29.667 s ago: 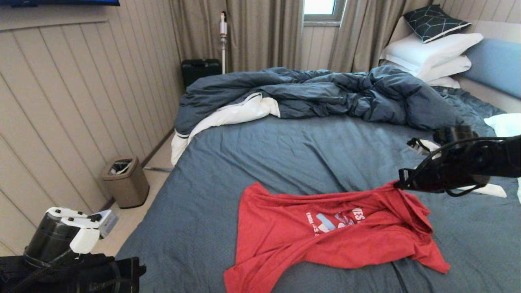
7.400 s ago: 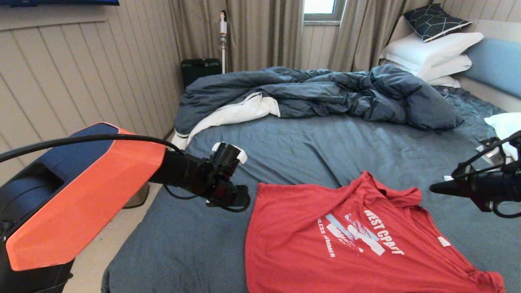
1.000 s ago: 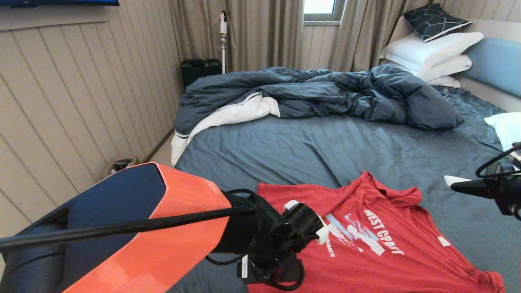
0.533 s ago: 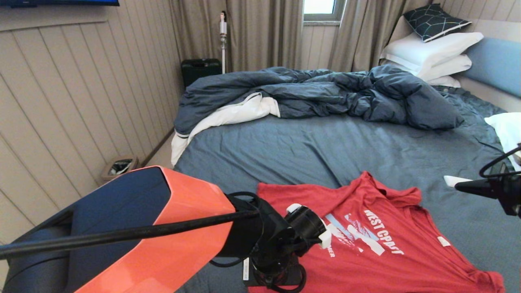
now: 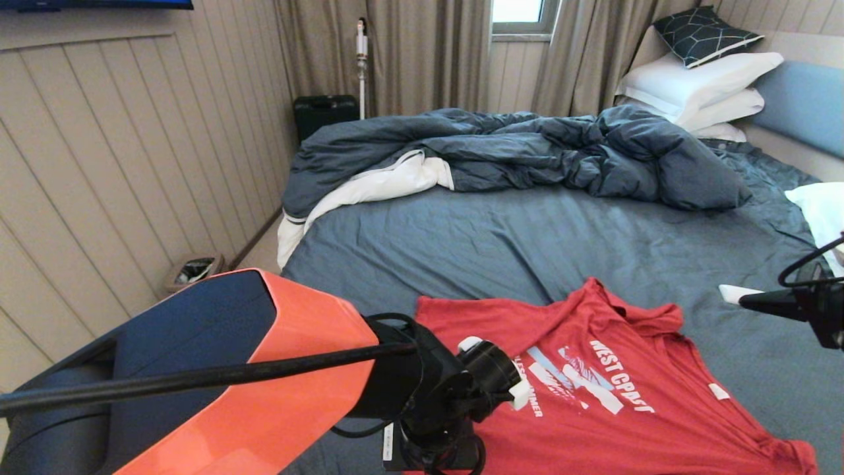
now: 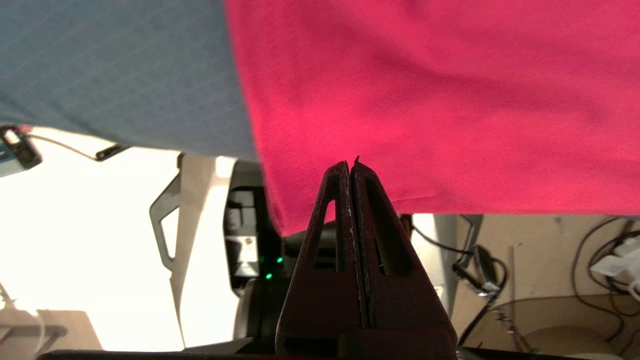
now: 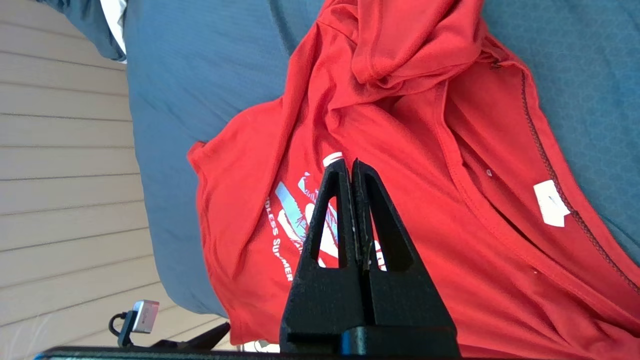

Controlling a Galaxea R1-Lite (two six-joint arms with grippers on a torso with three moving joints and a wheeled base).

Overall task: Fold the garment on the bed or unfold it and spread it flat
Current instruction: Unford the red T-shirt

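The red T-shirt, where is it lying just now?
The red T-shirt lies print-up on the near part of the bed, toward the robot's right in the head view, well short of the rumpled duvet.

**Robot Exterior – Visible Components**

The left arm (image 5: 217,382) carries an orange and dark navy angular shell; a black cable runs along it. Its wrist section is black and cylindrical, fitted with white clips and looped black wiring. The left gripper (image 6: 352,167) and right gripper (image 7: 351,167) share one design – black, wedge-shaped fingers with triangular cut-outs. The right arm (image 5: 814,307) is black, with looped cabling.
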